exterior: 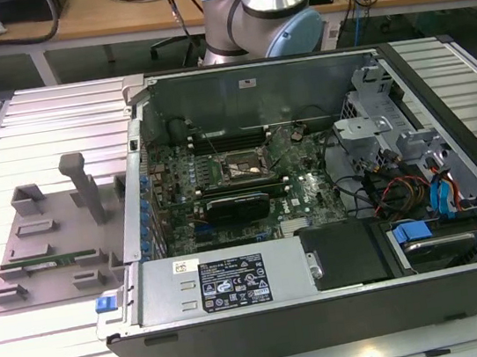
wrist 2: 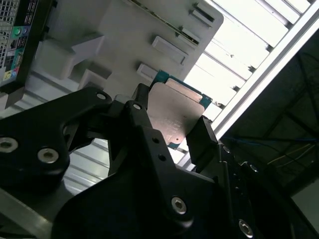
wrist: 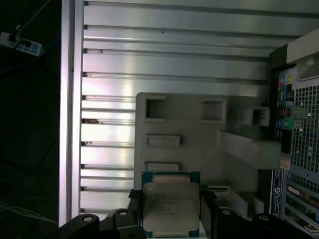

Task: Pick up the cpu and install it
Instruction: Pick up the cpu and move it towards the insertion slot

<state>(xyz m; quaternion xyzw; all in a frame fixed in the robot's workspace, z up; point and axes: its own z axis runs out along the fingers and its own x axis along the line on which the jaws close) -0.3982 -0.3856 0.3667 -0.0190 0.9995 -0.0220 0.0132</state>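
Silvery-grey on top and green at the rim, the cpu [wrist: 171, 201] sits clamped between my end effector's [wrist 2: 173, 119] black fingers, the grey holder tray [wrist: 199, 144] beyond it.

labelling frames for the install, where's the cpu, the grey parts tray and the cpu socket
cpu [wrist: 171, 206]: first wrist view, middle of its metal top
grey parts tray [wrist: 199, 149]: first wrist view, bare flat face
cpu socket [exterior: 239, 169]: exterior view, its middle inside the frame
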